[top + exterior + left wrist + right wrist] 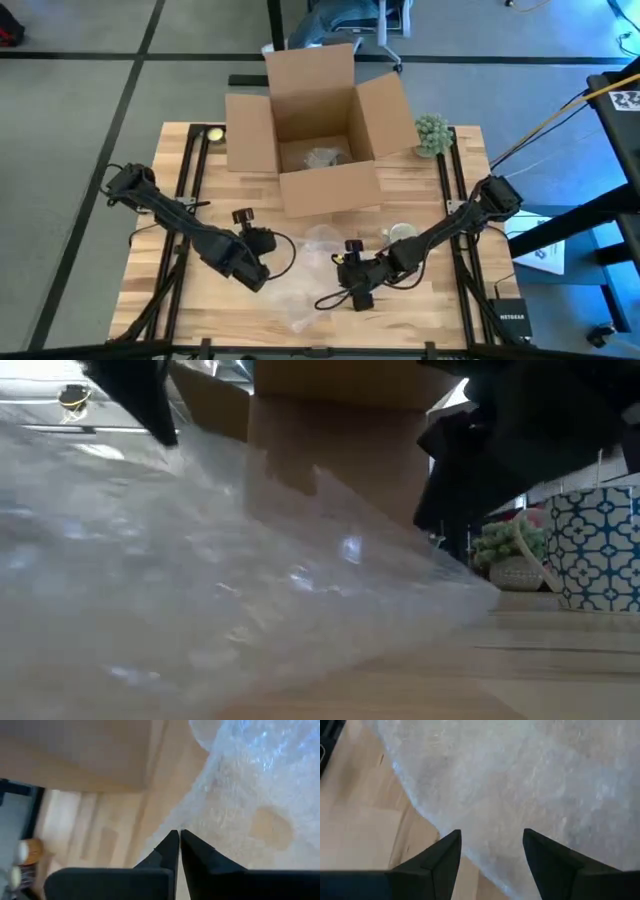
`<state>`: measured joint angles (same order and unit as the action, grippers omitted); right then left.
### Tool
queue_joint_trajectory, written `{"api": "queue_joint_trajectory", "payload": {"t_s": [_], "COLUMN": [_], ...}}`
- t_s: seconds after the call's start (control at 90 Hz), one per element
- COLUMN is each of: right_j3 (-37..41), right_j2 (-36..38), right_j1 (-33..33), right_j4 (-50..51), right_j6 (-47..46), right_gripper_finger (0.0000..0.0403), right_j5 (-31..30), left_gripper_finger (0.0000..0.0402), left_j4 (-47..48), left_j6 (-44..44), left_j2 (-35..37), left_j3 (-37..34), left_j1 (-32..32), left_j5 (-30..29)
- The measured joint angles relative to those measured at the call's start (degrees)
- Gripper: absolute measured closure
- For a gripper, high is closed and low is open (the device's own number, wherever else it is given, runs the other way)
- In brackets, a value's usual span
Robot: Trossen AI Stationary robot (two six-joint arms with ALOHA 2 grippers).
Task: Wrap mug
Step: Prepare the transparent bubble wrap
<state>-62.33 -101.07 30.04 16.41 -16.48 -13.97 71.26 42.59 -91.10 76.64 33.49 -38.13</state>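
Observation:
A sheet of clear bubble wrap lies on the wooden table between my two grippers. In the low view the bubble wrap slopes up toward the table's left. The mug, white with a blue pattern, stands upright on the table right of the wrap, beside my right arm; the low view shows the mug at the right. My left gripper is shut at the wrap's left edge. My right gripper is open just above the wrap's right part, with nothing between its fingers. My left gripper pinches the bubble wrap's left edge between its two fingertips. One layer or several, I cannot tell. That side of the sheet is raised off the table, while its right part rests on the wood.
An open cardboard box stands at the table's far middle, with some wrap inside. A green knitted plant sits at the far right. A small round object lies at the far left. Cables trail along the near right of the table.

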Motion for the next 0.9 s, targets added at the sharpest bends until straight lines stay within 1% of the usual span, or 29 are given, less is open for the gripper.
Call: {"api": "queue_joint_trajectory", "payload": {"t_s": [0.056,0.133,0.2,0.256,0.3,0.378,0.444,0.511,0.578,0.656,0.711,0.756,0.822,0.9], "right_j3": [-1.7,-5.5,-8.5,-10.0,-10.4,-10.1,-9.0,-7.2,-4.5,-1.2,1.1,2.5,4.7,6.5], "right_j2": [1.3,3.6,5.2,6.2,6.8,7.1,6.9,6.3,6.2,5.8,5.6,5.1,4.1,1.8], "right_j1": [0.1,0.3,0.4,0.4,0.4,0.3,-0.3,-1.5,-3.0,-5.0,-6.3,-7.6,-9.2,-10.9], "right_j4": [4.4,13.9,21.5,25.5,27.1,26.6,26.1,22.6,17.6,6.8,0.4,-6.5,-15.4,-22.5], "right_j6": [0.0,-0.5,-0.5,-0.6,-0.3,1.2,3.0,3.8,5.3,8.5,11.1,13.0,15.0,15.5], "right_gripper_finger": [0.0203,0.0203,0.0203,0.0203,0.0203,0.0203,0.0203,0.0203,0.0203,0.0203,0.0203,0.0203,0.0203,0.0203], "right_j5": [0.0,-0.4,-2.4,-4.7,-7.1,-11.9,-15.9,-17.4,-17.9,-18.5,-19.0,-18.9,-16.8,-9.4], "left_gripper_finger": [0.0401,0.0401,0.0401,0.0401,0.0401,0.0401,0.0401,0.0401,0.0401,0.0401,0.0401,0.0401,0.0401,0.0401], "left_j4": [2.6,5.6,8.4,11.6,14.1,19.1,18.3,18.9,18.6,18.8,18.8,18.7,18.8,18.8], "left_j6": [0.6,0.6,1.1,3.5,5.9,11.5,12.4,13.3,14.8,15.7,15.8,15.8,15.8,15.7], "left_j2": [0.5,1.2,1.7,2.0,2.3,2.6,3.6,4.9,6.5,8.1,8.7,9.3,10.1,10.3], "left_j3": [1.3,2.7,4.2,5.9,7.6,10.7,12.5,14.3,15.3,15.3,15.3,15.3,15.3,15.3], "left_j1": [1.2,3.8,6.7,8.8,10.5,13.2,15.4,17.4,18.6,20.1,20.4,20.4,20.6,20.2], "left_j5": [0.5,2.4,3.7,4.0,3.8,2.2,0.6,-1.0,-4.3,-6.9,-8.1,-8.6,-9.2,-10.3]}}
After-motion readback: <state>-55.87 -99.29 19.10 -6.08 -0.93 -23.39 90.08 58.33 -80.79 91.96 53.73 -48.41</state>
